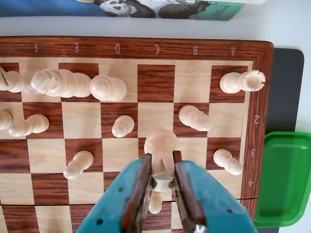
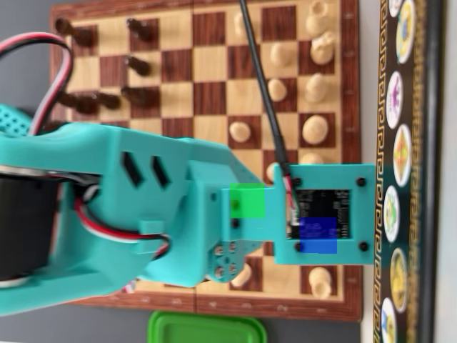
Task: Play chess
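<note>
In the wrist view my teal gripper (image 1: 162, 167) with brown pads is shut on a light wooden chess piece (image 1: 162, 145) with a rounded top, held over the board's C file near rank 3. The chessboard (image 1: 146, 47) fills the view. Several white pieces lie around it: a rook (image 1: 242, 81) near A1, pawns (image 1: 195, 118) (image 1: 123, 126) (image 1: 227, 161), tall pieces (image 1: 108, 88) in the back rank. Another pawn (image 1: 155, 203) shows under the jaws. In the overhead view the teal arm (image 2: 178, 207) covers the lower board; dark pieces (image 2: 136, 66) stand top left, white ones (image 2: 314, 128) right.
A green plastic tray (image 1: 286, 177) sits off the board's right edge in the wrist view, and at the bottom of the overhead view (image 2: 207, 329). A picture book (image 1: 160, 8) lies beyond the board's far edge. A black cable (image 2: 260, 86) crosses the board.
</note>
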